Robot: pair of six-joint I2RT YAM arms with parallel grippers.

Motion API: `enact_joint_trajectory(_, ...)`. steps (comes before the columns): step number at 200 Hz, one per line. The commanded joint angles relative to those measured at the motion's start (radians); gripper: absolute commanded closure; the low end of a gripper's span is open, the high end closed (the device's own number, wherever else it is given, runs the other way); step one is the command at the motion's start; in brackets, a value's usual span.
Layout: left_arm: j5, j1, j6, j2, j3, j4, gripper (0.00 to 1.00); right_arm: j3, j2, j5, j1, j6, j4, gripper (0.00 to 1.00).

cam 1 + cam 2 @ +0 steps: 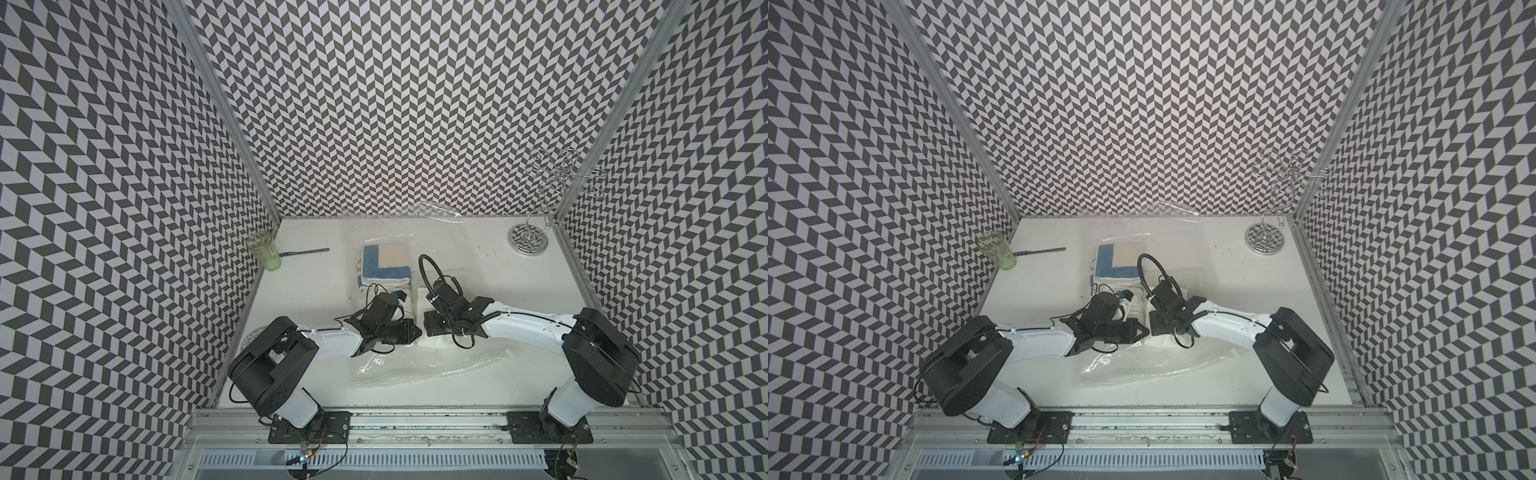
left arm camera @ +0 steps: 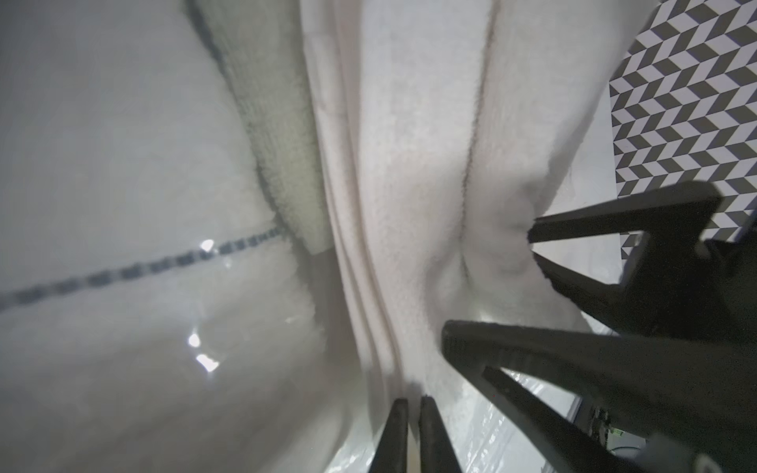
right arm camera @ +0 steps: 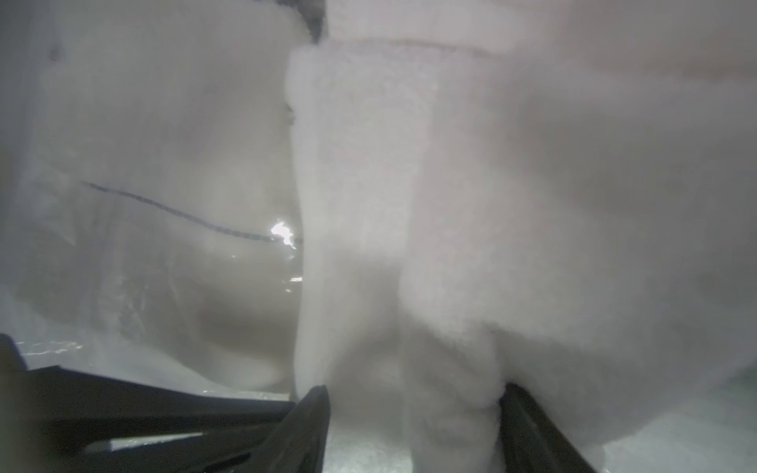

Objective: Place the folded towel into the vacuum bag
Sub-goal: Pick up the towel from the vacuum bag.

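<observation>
1. Top views.
   - The white folded terry towel (image 1: 410, 302) lies mid-table. The left gripper (image 1: 412, 332) and the right gripper (image 1: 430, 329) nearly meet over it.
   - The large transparent glossy plastic vacuum bag (image 1: 415, 368) is crumpled on the near side of the white table (image 1: 498, 274). It runs back over a blue-and-beige folded towel (image 1: 384, 266).
   - Step judged: the white towel is being fed in beside that one. Whether it is fully past the bag's mouth cannot be told.
   - The jaw openings are hidden under the wrists in both top views.

2. Left wrist view.
   - The white towel (image 2: 409, 164) fills the middle of the view. Bag film (image 2: 143, 307) with a dashed printed line lies alongside it.
   - Advice: the film should be held up and clear, so that the terry pile is not snagged on it.
   - The left gripper (image 2: 411, 409) is all but closed, with only a sliver between its fingers and its tips at the towel's edge. Whether a thin layer is nipped there cannot be made out.
   - The right gripper (image 2: 489, 288) is seen with its fingers well apart and a bulge of towel between them.

3. Right wrist view.
   - The right gripper (image 3: 413, 405) is spread wide. A thick fold of the white towel (image 3: 532, 204) sits between the fingers and its pile brushes both. No squeeze is evident.
   - Advice: these fingers are best drawn straight back, so that the fold is not dragged out with them.
   - Any further push is better made against the towel's near edge, low to the table, with the stack not tipped over.
</observation>
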Motion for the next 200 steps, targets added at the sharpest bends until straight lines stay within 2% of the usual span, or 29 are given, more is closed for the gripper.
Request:
enact_joint_trajectory(1, -0.007, -0.001, 0.03, -0.069, 0.004, -0.024, 0.89, 0.011, 0.062, -0.012, 0.007, 0.022, -0.003, 0.23)
enact_joint_trajectory(17, -0.001, 0.01, 0.029, -0.114, -0.009, -0.048, 0.89, 0.029, 0.092, -0.009, 0.022, 0.033, -0.017, 0.18)
enact_joint_trajectory(48, -0.021, 0.036, 0.053, -0.239, -0.02, -0.153, 0.89, 0.055, 0.159, 0.024, 0.046, 0.062, -0.054, 0.16)
enact_joint_trajectory(91, -0.055, 0.097, 0.092, -0.378, -0.015, -0.274, 0.88, 0.137, 0.316, 0.181, 0.095, 0.07, -0.205, 0.17)
enact_joint_trajectory(123, -0.055, 0.108, 0.106, -0.405, 0.009, -0.3, 0.88, 0.17, 0.345, 0.252, 0.096, 0.064, -0.254, 0.32)
enact_joint_trajectory(145, -0.054, 0.108, 0.11, -0.404, 0.011, -0.309, 0.88, 0.163, 0.309, 0.316, 0.092, 0.045, -0.261, 0.46)
enact_joint_trajectory(177, -0.059, 0.105, 0.12, -0.4, 0.016, -0.322, 0.86, 0.154, 0.205, 0.358, 0.083, -0.003, -0.248, 0.76)
enact_joint_trajectory(200, -0.063, 0.094, 0.129, -0.393, 0.031, -0.331, 0.85, 0.146, 0.124, 0.356, 0.059, -0.046, -0.249, 0.87)
